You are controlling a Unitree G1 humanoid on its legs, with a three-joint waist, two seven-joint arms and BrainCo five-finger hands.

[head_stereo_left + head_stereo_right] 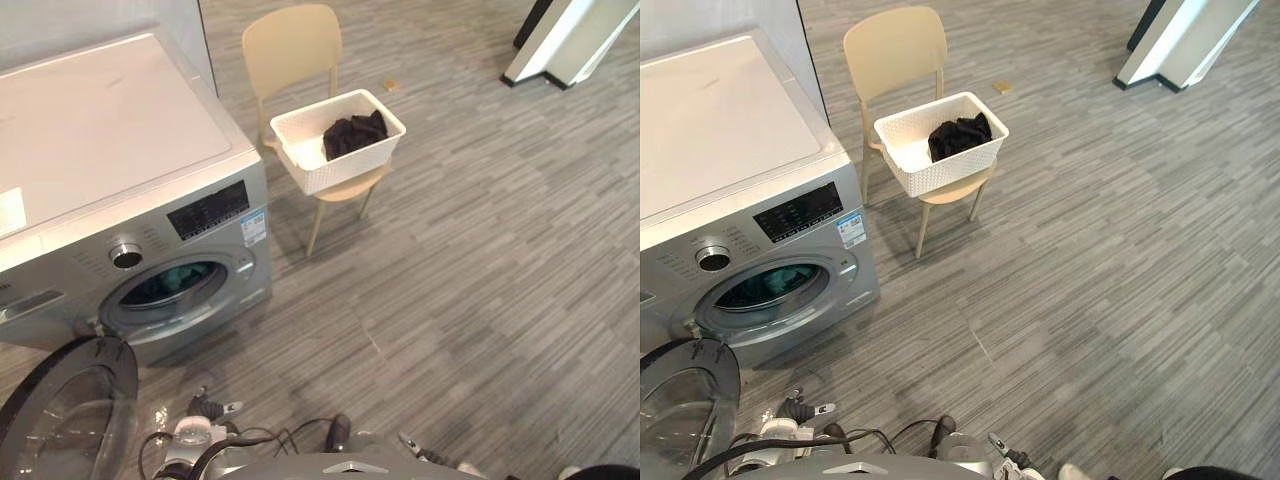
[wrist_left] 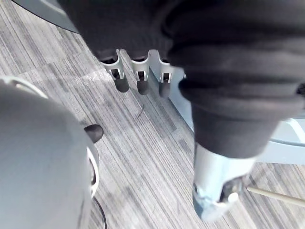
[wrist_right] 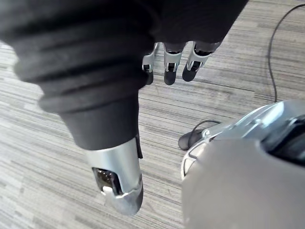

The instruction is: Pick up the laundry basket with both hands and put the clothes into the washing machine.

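Note:
A white laundry basket [image 1: 318,170] stands on the seat of a beige chair [image 1: 292,45], to the right of the washing machine. Dark clothes [image 1: 354,133] lie in its right half. The silver washing machine [image 1: 110,150] is at the left, its round door [image 1: 70,410] swung open toward me and the drum opening [image 1: 175,285] exposed. My left hand [image 2: 141,81] hangs over the floor beside the machine, fingers relaxed, holding nothing. My right hand [image 3: 170,71] also hangs over bare floor, fingers relaxed and empty. Both hands are well short of the basket.
Grey plank floor stretches between me and the chair. A white stand base [image 1: 570,40] sits at the far right. A small brown scrap [image 1: 392,85] lies on the floor behind the chair.

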